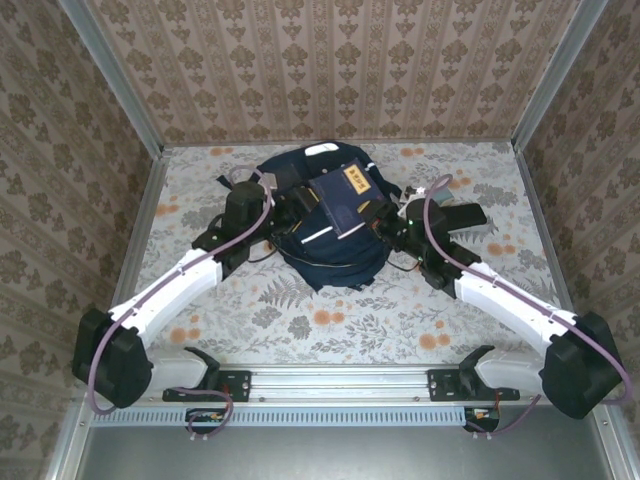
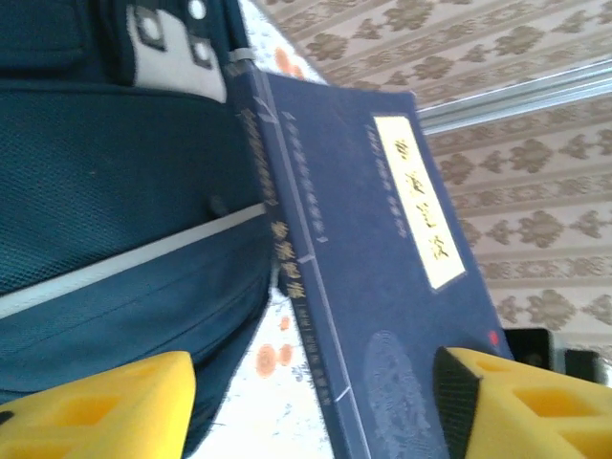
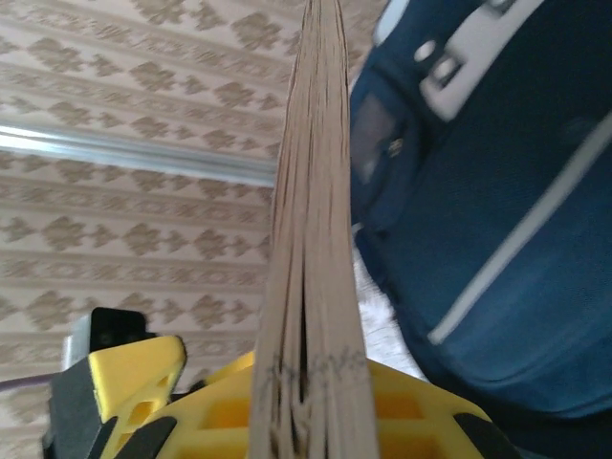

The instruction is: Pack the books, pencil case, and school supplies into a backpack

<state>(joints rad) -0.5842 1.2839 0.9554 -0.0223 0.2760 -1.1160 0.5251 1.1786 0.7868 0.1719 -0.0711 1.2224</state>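
The navy backpack (image 1: 300, 168) lies flat at the table's middle, front pocket up. Above it a navy book (image 1: 341, 204) with a pale title label is held tilted. My right gripper (image 1: 386, 224) is shut on the book's page edge (image 3: 311, 239), with the backpack (image 3: 497, 210) beside it. My left gripper (image 1: 288, 200) stands open at the book's other side. Its yellow fingers (image 2: 96, 406) are spread wide, with the book's spine and cover (image 2: 382, 258) between them and untouched. The backpack (image 2: 115, 191) lies to the left there. I cannot make out a pencil case or the school supplies.
A dark flat object (image 1: 463, 215) lies on the floral tablecloth (image 1: 330, 320) right of the backpack, behind my right arm. Dark straps (image 1: 222, 212) trail out to the left. Patterned walls (image 1: 330, 60) close in three sides.
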